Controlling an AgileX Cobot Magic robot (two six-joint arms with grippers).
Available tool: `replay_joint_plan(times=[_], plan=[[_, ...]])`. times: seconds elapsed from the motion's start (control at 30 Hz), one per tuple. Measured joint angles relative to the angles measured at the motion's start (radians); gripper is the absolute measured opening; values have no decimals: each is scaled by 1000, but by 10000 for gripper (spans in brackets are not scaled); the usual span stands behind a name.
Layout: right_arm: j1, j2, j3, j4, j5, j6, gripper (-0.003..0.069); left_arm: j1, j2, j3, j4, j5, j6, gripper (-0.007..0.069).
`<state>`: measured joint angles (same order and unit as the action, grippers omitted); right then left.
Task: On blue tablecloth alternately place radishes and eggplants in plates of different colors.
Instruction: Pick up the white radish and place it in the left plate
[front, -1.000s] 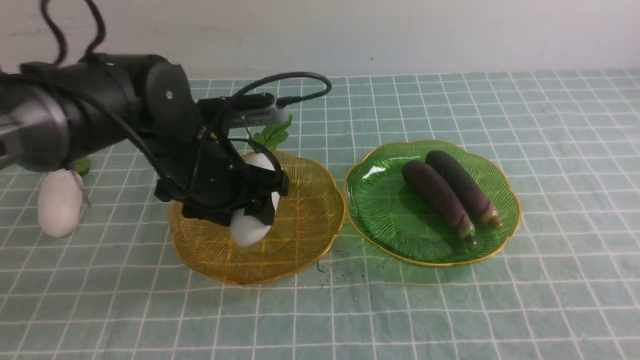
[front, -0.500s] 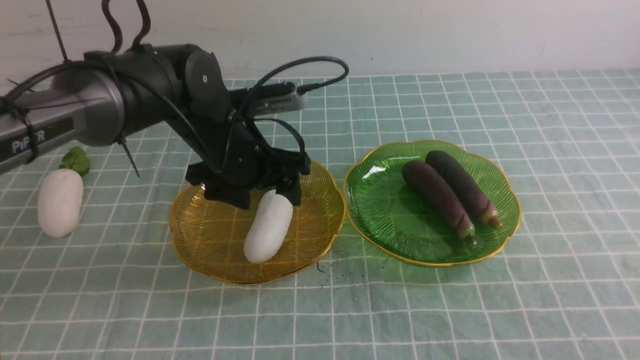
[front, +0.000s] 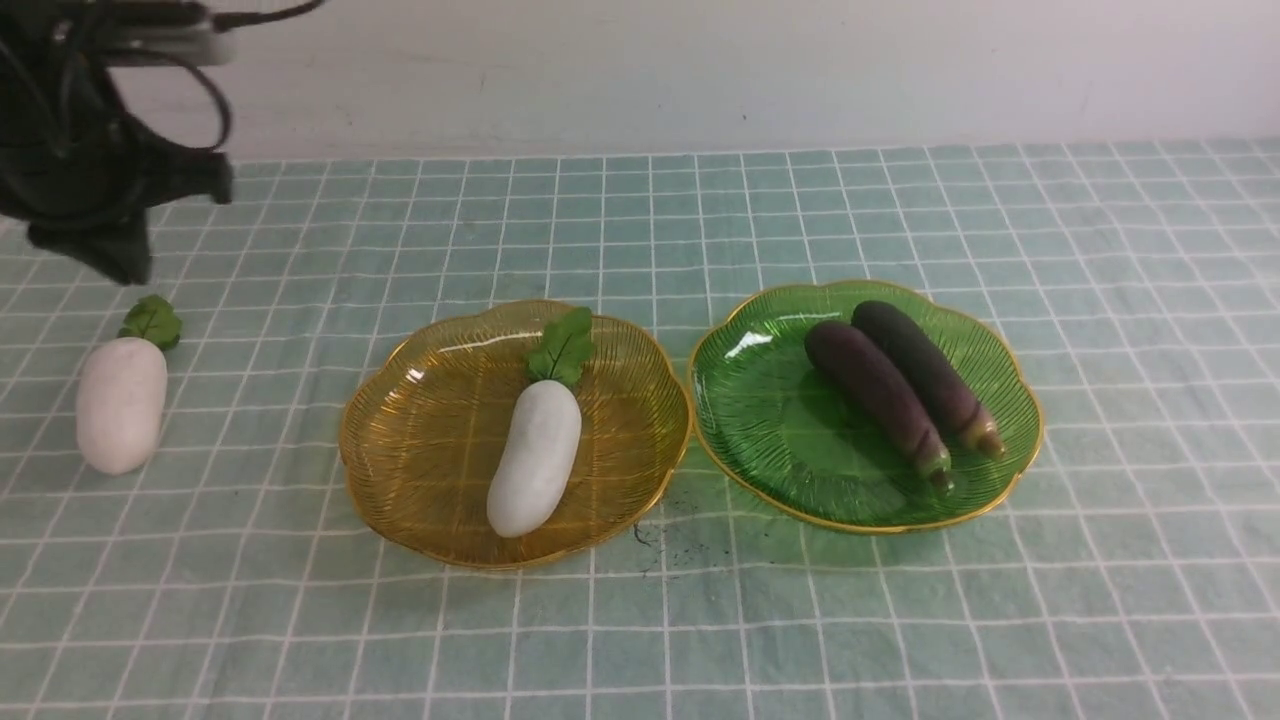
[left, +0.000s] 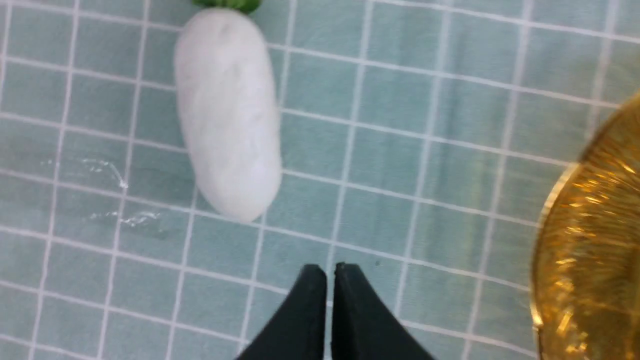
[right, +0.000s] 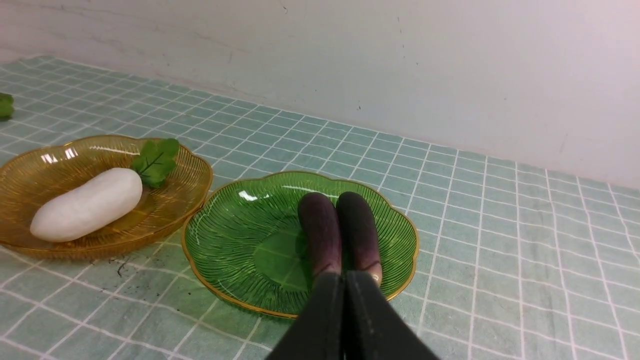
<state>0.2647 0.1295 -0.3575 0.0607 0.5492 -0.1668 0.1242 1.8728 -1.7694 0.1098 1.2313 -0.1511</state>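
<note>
Your left fingers (pressed shut and empty, like your right fingers) hang near the loose radish; descend without opening and you may roll it away.

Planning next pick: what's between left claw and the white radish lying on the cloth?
Only bare blue-green checked tablecloth, per left wrist view, between left claw and white toy radish.

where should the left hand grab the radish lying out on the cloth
The radish lies flat on the tablecloth, bare cloth along both long sides. Probably best: come straight down and close across the middle of its white body, not the leaves at its far end.
</note>
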Motion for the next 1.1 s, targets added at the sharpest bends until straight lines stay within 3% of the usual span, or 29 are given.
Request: replay_joint_plan(times=[0.2,0.3,0.4,0.57,0.67,0.73,0.83,0.87,1.1], plan=[[0,0,0,2,2,0,-15,82,93,0,-20,0,-28,90],[0,0,0,3,2,0,-15,97,131,0,-21,0,-33,184],[0,0,0,3,3,0,-15,100,174,0,-22,-9,-33,345],[0,0,0,3,3,0,-15,100,230,0,-13,-86,-33,528],[0,0,0,3,3,0,-15,100,265,0,23,-116,-33,560],[0,0,0,3,3,1,-15,100,295,-1,59,-128,-33,538],[0,0,0,-1,3,1,-15,100,327,-3,81,-129,-34,417],[0,0,0,-4,3,1,-15,100,328,-6,84,-128,-34,408],[0,0,0,-6,3,1,-15,99,262,-6,77,-66,-33,413]])
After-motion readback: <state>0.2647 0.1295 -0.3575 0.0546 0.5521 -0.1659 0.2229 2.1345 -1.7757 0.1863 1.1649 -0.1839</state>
